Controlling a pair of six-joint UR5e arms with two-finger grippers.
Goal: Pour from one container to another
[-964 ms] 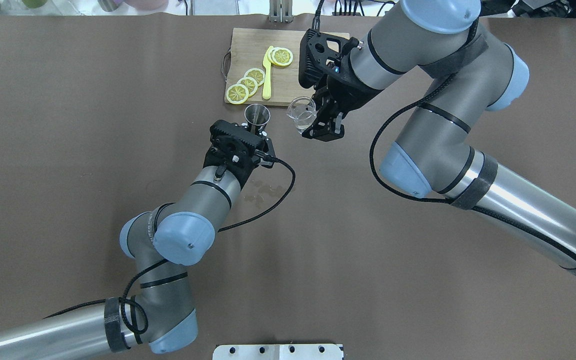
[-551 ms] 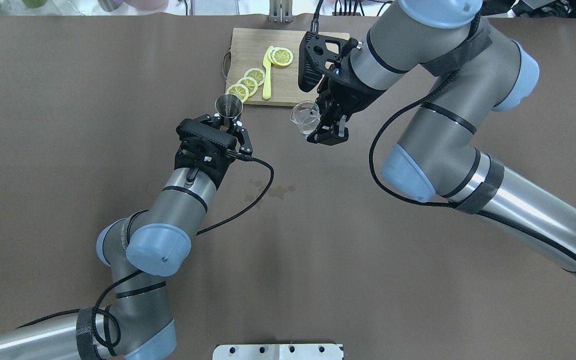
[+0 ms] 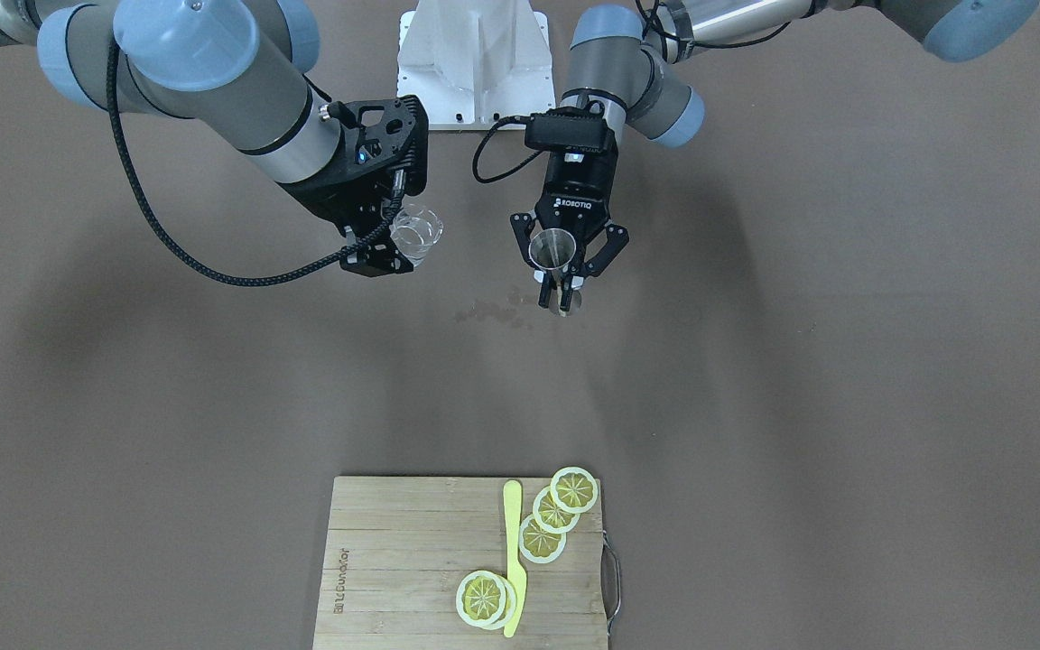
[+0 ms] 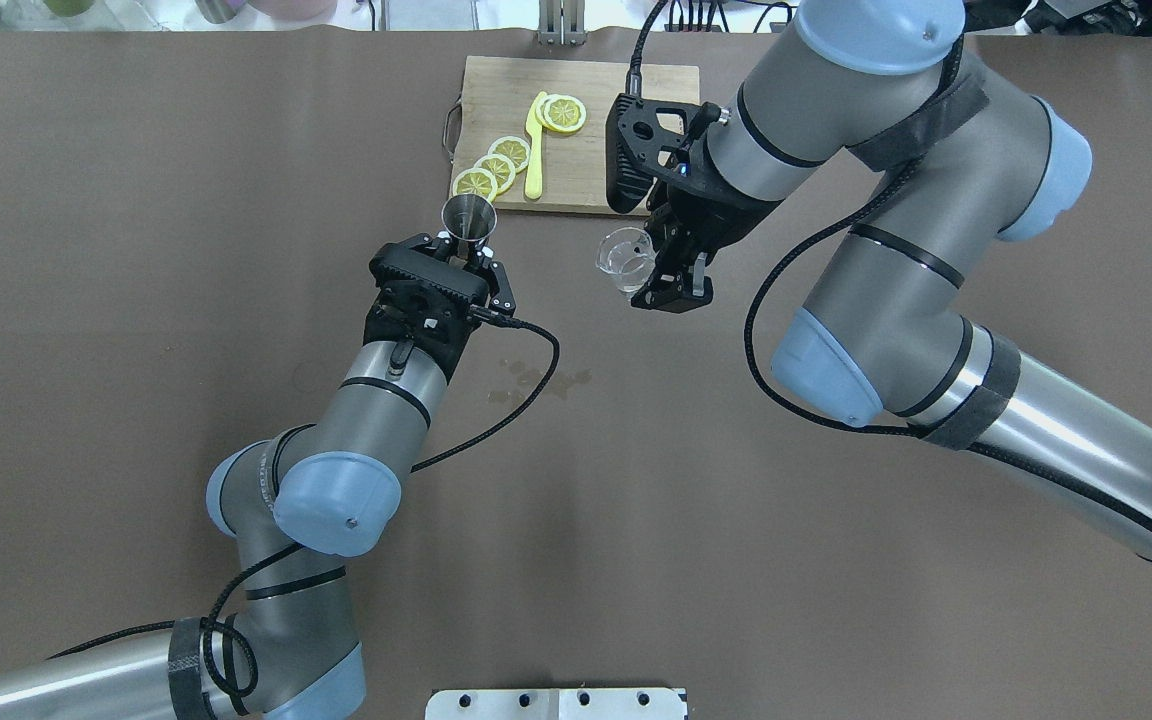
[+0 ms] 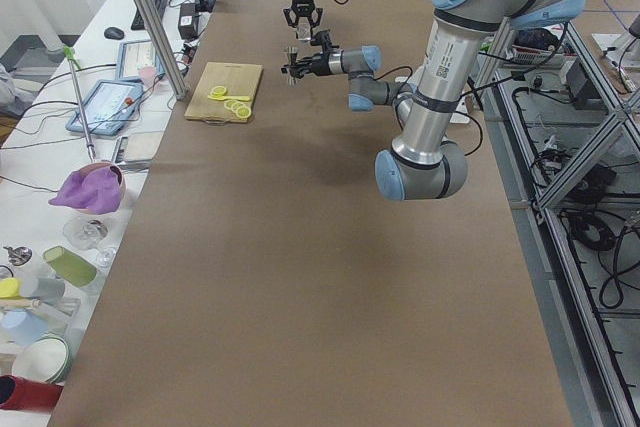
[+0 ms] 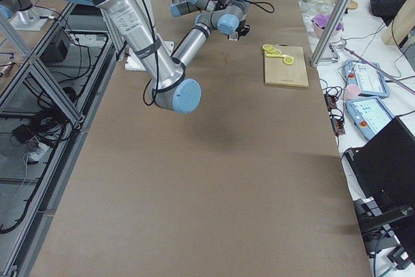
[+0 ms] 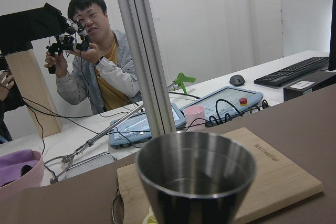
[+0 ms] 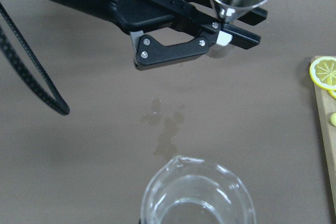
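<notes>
Holding the small clear spouted glass (image 4: pixel 624 258) mouth up off the table, clamped around its body in the half-open jaws of the right gripper (image 4: pixel 654 280), on the robot's side of the cutting board (image 4: pixel 496 90). Keeping it apart from the steel jigger (image 4: pixel 469 216), pinched at the waist in the left gripper (image 3: pixel 561 293), open cone up, also robot-side of the board. Could miss that narrow mouth and add to the wet patch (image 4: pixel 536 380) further robot-side if tipped before closing the gap, or tipped too fast; cannot tell how much liquid sits in the glass.
</notes>
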